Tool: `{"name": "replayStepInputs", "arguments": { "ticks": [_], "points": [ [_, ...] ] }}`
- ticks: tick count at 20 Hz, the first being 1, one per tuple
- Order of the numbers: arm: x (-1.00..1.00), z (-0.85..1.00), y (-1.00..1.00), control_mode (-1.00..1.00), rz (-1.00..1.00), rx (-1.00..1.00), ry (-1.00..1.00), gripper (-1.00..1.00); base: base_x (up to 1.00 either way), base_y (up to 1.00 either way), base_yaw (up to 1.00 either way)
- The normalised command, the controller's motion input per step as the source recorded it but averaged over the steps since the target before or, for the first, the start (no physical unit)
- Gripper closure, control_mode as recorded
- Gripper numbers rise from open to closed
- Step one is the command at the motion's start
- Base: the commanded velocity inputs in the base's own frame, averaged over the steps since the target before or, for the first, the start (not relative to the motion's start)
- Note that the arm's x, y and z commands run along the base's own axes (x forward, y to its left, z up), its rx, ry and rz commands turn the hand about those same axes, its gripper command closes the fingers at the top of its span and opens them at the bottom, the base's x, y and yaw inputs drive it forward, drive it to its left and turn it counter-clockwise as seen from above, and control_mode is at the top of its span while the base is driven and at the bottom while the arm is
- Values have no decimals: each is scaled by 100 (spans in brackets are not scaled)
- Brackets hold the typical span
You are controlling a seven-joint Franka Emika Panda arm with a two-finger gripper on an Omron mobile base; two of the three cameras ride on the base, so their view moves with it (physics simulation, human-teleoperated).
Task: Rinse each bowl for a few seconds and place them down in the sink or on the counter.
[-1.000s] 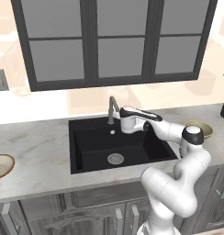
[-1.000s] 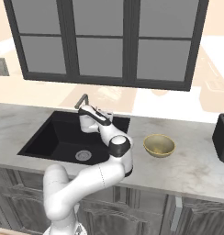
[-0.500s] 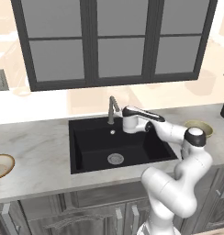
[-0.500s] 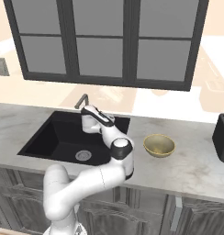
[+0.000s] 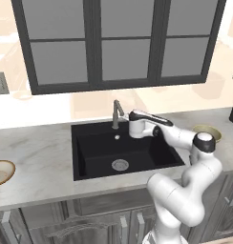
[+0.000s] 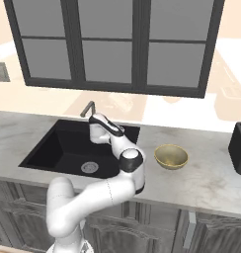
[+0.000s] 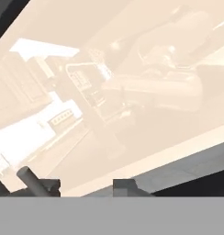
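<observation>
The black sink (image 5: 94, 145) (image 6: 48, 148) lies in the counter (image 5: 37, 157) (image 6: 211, 178), with its grey faucet (image 5: 117, 113) (image 6: 88, 108) at the back rim. My gripper (image 5: 129, 126) (image 6: 95, 129) (image 7: 84, 187) hovers over the sink's back edge, just right of the faucet, open with nothing between its fingers. A grey faucet part (image 7: 27, 176) shows beside one fingertip (image 7: 46, 186). The shallow bowl with the tan-orange rim (image 5: 1, 172) rests on the counter far left. The olive-yellow bowl (image 5: 209, 130) (image 6: 171, 156) sits on the counter right of the sink, partly behind my arm in the left base view.
Dark-framed windows (image 5: 104, 43) run along the wall above the sink. A black appliance (image 6: 239, 148) stands at the counter's far right. Grey cabinets (image 5: 90, 219) sit below the worktop. The sink's silver drain (image 5: 120, 165) lies in the basin floor.
The jaws have parted beside the faucet. The arm has barely shifted, and both bowls stay where they were.
</observation>
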Motion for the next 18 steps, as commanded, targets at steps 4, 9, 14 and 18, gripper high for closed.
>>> {"name": "replayStepInputs", "arguments": {
  "ticks": [4, 9, 14, 18],
  "points": [
    [23, -10, -27, -100, -11, 0, 21, 100, 0, 0, 0],
    [0, 16, -20, -100, -13, 1, 18, 100, 0, 0, 0],
    [-18, 19, -49, -100, -11, 3, 16, 100, 0, 0, 0],
    [-36, 12, -77, -100, -11, 9, 19, 100, 0, 0, 0]
  ]
}}
